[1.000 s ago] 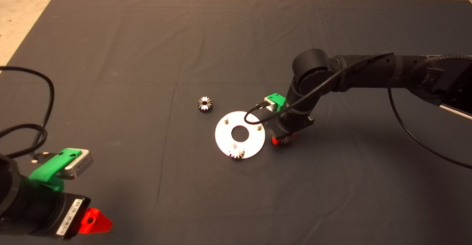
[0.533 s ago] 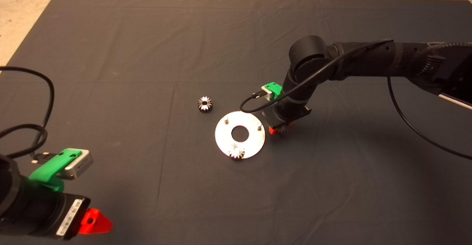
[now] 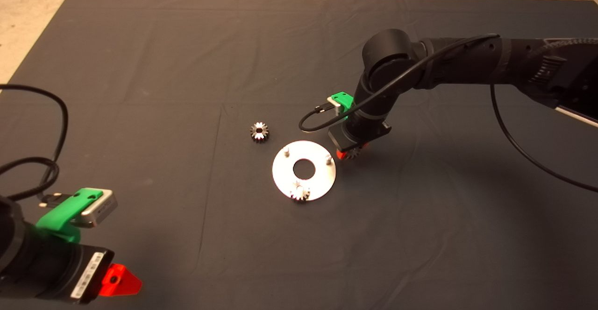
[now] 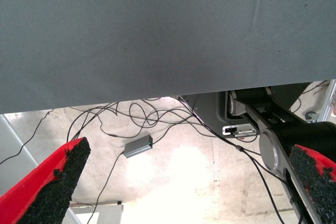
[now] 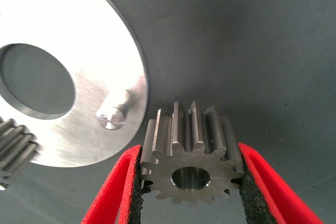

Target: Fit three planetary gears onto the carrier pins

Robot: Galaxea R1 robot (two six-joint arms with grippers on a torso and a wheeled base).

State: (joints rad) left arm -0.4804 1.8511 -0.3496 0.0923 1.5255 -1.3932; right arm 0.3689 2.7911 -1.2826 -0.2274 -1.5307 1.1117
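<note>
The right gripper [image 5: 190,182] pinches a small toothed silver-grey steel gear [image 5: 190,153] between its red fingers, just beside the flat round silvery-white disc [image 3: 303,170] — near a bare pin [image 5: 113,114]. One gear [image 3: 301,192] sits on the disc; another [image 3: 259,131] lies near its rim. The left gripper [image 4: 184,182] waits well apart, fingers spread.

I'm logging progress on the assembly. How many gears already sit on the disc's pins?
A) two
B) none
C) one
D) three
C: one gear sits on the disc; another gear lies on the mat, and the third is held in the right end effector beside a bare pin.
</note>
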